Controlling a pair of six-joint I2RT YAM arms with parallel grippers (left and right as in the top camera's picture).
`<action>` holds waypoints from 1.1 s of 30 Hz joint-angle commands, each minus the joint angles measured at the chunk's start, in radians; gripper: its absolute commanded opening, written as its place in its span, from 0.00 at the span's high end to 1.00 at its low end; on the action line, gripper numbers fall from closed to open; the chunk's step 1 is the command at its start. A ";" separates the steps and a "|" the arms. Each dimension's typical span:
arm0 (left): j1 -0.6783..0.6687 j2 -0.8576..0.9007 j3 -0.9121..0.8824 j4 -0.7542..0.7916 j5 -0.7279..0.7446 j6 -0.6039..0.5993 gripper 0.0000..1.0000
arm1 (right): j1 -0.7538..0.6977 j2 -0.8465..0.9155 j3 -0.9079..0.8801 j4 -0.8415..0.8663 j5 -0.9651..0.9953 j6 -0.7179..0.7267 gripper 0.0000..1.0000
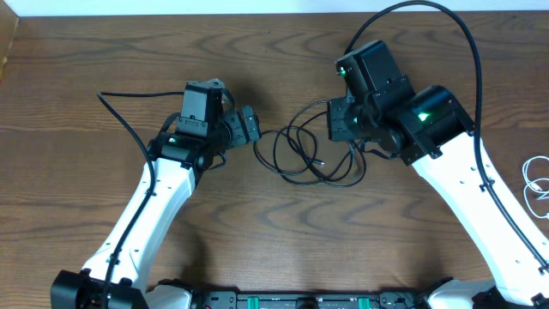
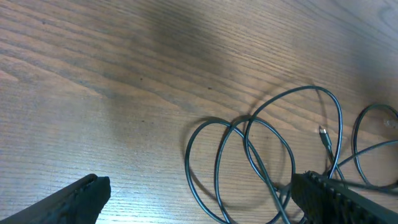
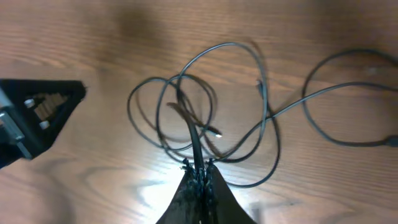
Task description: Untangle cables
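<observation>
Right pincer [image 3: 199, 179] pinching black cables [image 3: 267, 112] | left pincer [image 2: 199, 185] spread | white cable [image 1: 537, 182] cropped at edge

Overhead looks down; close wrists share cables [image 3: 196, 146].

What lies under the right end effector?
Loops of the thin black cables spread on the brown wooden table and run beneath the black right end effector. Overhead, its body covers the pinched stretch; the wrist view shows strands entering its closed tips.
</observation>
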State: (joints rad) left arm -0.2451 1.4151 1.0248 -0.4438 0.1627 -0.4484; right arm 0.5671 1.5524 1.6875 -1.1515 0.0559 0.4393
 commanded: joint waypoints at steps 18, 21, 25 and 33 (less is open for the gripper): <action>0.000 -0.010 0.000 0.003 0.002 0.002 0.00 | 0.003 0.012 -0.028 0.033 0.095 -0.006 0.28; 0.000 -0.010 0.000 0.003 0.002 0.002 0.00 | 0.003 0.035 -0.069 0.036 0.051 -0.006 0.26; 0.000 -0.010 0.000 0.003 0.002 0.002 0.00 | 0.004 0.072 -0.155 0.049 -0.045 -0.007 0.21; 0.000 -0.010 0.000 0.002 -0.012 0.002 0.00 | 0.004 0.149 -0.384 0.271 -0.230 -0.216 0.26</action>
State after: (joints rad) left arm -0.2451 1.4151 1.0248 -0.4423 0.1627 -0.4484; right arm 0.5671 1.6733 1.3666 -0.9394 -0.0429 0.3656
